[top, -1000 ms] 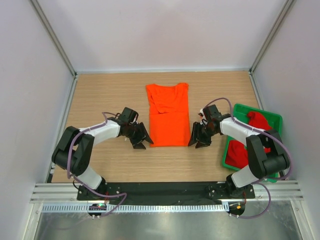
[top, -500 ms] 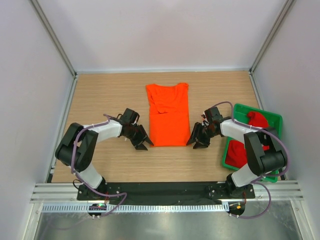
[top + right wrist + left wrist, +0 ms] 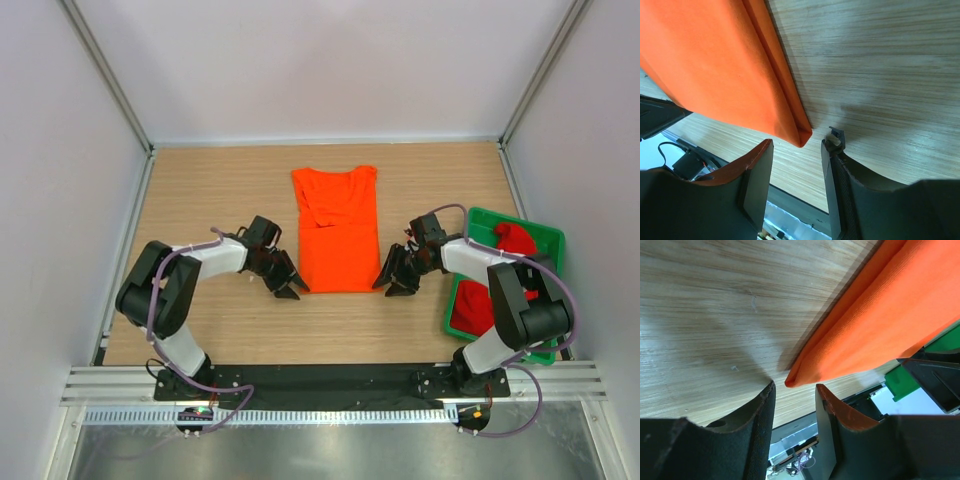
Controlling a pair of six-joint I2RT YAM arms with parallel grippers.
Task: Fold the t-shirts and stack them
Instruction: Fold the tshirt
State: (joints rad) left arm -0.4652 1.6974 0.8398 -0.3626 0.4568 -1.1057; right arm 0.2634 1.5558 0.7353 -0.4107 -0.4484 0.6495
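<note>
The bright orange t-shirt [image 3: 337, 230] lies flat in the middle of the wooden table, folded lengthwise into a narrow strip with the collar at the far end. My left gripper [image 3: 290, 286] is open at the shirt's near left corner [image 3: 796, 380], which sits just ahead of the gap between the jaws. My right gripper [image 3: 387, 283] is open at the near right corner [image 3: 802, 137], also just ahead of its jaws. The deep red t-shirt [image 3: 482, 300] lies crumpled in the green tray at the right.
The green plastic tray [image 3: 547, 240] stands at the right edge of the table, close to the right arm. White walls with metal posts enclose the table. Bare wood [image 3: 210, 190] lies left of the orange shirt.
Both grippers have slid inward along the table toward the near corners of the orange shirt. The shirt has not moved.
</note>
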